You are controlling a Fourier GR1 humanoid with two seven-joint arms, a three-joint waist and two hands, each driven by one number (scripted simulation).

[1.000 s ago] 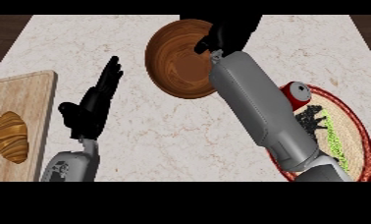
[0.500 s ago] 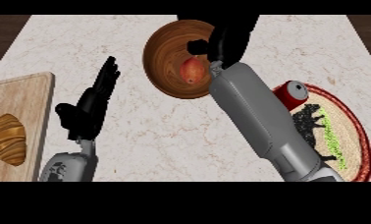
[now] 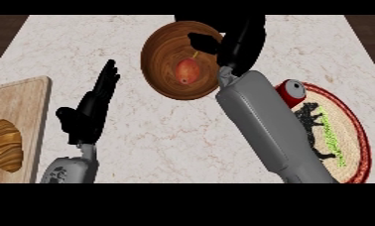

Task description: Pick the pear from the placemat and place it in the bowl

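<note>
The red-orange pear [image 3: 188, 71] lies inside the brown wooden bowl [image 3: 162, 54] at the counter's back middle. My right hand [image 3: 238, 41] hovers over the bowl's right rim with its fingers straight and open, clear of the pear, holding nothing. The round woven placemat [image 3: 344, 136] with a dark animal print lies at the right, partly hidden by my right forearm. My left hand [image 3: 92, 108] rests open at the lower left, fingers pointing up.
A red can [image 3: 290, 91] stands on the placemat's upper left edge, close to my right forearm. A wooden cutting board [image 3: 26, 106] at the left edge bears a croissant [image 3: 7, 145]. The counter is pale marble.
My right hand has opened and drawn back to the right from over the bowl. The pear, hidden earlier, now lies uncovered in the bowl. The left hand stayed still.
</note>
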